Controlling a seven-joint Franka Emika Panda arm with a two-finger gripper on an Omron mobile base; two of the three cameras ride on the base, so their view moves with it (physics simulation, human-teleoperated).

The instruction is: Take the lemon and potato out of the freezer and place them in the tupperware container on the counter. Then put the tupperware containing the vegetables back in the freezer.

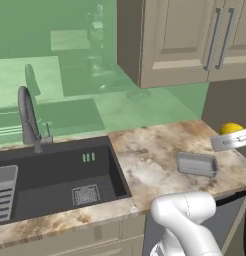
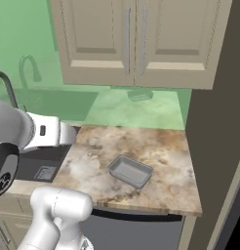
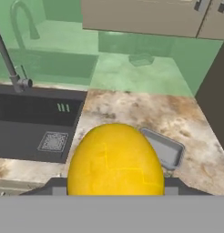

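Looking down past the jaws point(image 3: 114, 193), the biggest thing is the marbled table point(image 3: 132, 113) spread out below and ahead of them. Next up is the dark sink point(image 3: 32, 132), off to the left of the jaws in the hand view, with its curved faucet point(image 3: 7, 59) at the back edge. Tan wall cabinets point(image 2: 136, 44) hang up above, further out than the jaws. In the left base view there's a ribbed grey rack point(image 1: 4, 192) sitting at the sink's left end, well apart from the jaws.

Then the tupperware container point(image 3: 165, 148): shallow grey tray sitting flat on the table, below the jaws and a bit to their right in the hand view, nothing in it as far as I can see.

Smallest is the lemon point(image 3: 116, 159), bright yellow, clamped right between the jaws and up off the table. In the left base view it pokes out yellow at the right edge, above and past the tray.
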